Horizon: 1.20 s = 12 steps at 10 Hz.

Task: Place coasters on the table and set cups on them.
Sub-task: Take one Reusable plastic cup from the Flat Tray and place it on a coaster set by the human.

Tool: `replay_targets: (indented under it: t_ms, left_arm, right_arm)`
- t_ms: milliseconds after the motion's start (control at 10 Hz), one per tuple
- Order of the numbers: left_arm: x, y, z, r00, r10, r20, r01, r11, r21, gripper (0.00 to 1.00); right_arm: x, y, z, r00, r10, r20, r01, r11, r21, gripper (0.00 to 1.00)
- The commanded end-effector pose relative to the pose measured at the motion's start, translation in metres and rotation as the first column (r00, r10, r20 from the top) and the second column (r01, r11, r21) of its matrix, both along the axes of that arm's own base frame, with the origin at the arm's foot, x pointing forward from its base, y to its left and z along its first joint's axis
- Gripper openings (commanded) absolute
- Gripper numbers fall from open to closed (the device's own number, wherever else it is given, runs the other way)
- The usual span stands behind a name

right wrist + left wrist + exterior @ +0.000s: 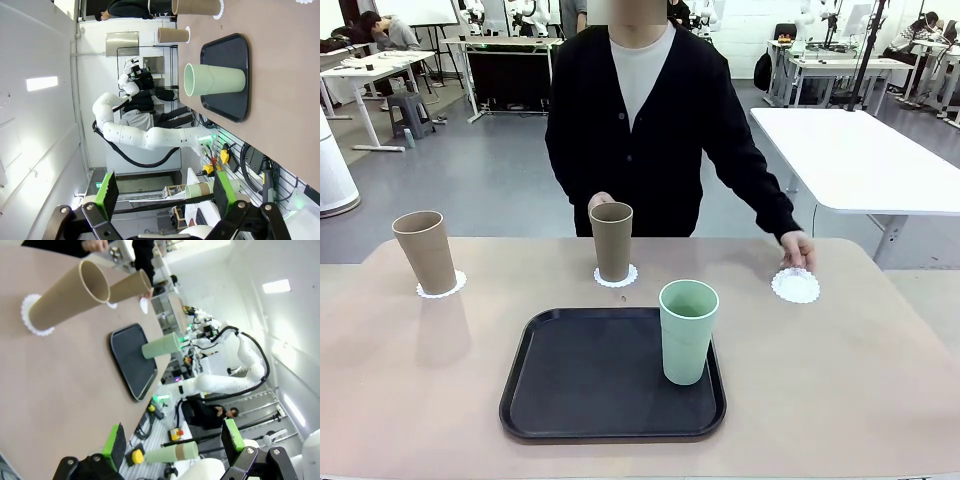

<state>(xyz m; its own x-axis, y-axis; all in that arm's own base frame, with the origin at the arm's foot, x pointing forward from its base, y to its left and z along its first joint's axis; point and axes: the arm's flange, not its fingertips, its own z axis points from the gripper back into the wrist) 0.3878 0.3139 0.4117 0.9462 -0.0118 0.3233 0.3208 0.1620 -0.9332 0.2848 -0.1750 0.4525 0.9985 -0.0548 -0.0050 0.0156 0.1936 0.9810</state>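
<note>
On the beige table [400, 380], a tan cup [425, 252] stands on a white coaster [441, 287] at the far left. Another tan cup [612, 240] stands on a coaster [616, 278] in the middle, with a person's hand [601, 200] just behind it. The person's other hand [798, 248] touches a bare coaster [795, 286] at the far right. The mint cup [687, 330] stands upright on the black tray [570, 390]. My left gripper [173, 426] is open off the table's left end, facing the nearest tan cup [70, 295]. My right gripper [165, 176] is open off the right end, facing the mint cup [215, 80].
The tray sits at the table's near middle. A white table [860, 160] stands beyond the far right corner. The person stands at the far edge. The other arm shows far off in each wrist view.
</note>
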Motion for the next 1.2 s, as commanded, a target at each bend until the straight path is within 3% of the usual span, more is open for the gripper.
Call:
replay_targets:
  t_ms: [0, 600, 800, 1000, 1100]
  left_arm:
    - [0.000, 0.001, 0.001, 1.000, 0.005, -0.014, -0.004, 1.000, 0.006, 1.00]
    - [0.000, 0.001, 0.001, 1.000, 0.005, -0.014, -0.004, 1.000, 0.006, 1.00]
    - [0.000, 0.001, 0.001, 1.000, 0.005, -0.014, -0.004, 1.000, 0.006, 1.00]
    - [0.000, 0.001, 0.001, 1.000, 0.005, -0.014, -0.004, 1.000, 0.006, 1.00]
    - [0.000, 0.001, 0.001, 1.000, 0.005, -0.014, -0.004, 1.000, 0.006, 1.00]
  right_arm:
    - [0.000, -0.001, 0.001, 1.000, 0.001, 0.006, -0.001, 1.000, 0.007, 1.00]
    - [0.000, 0.000, 0.000, 1.000, 0.000, 0.000, 0.000, 1.000, 0.000, 1.00]
    - [0.014, 0.025, 0.036, 0.977, 0.095, 0.190, -0.042, 0.963, -0.265, 1.00]
    - [0.035, 0.051, 0.072, 0.945, 0.134, 0.299, 0.013, 0.896, -0.445, 1.00]
    - [0.046, 0.072, 0.085, 0.903, 0.234, 0.360, 0.003, 0.834, -0.551, 1.00]
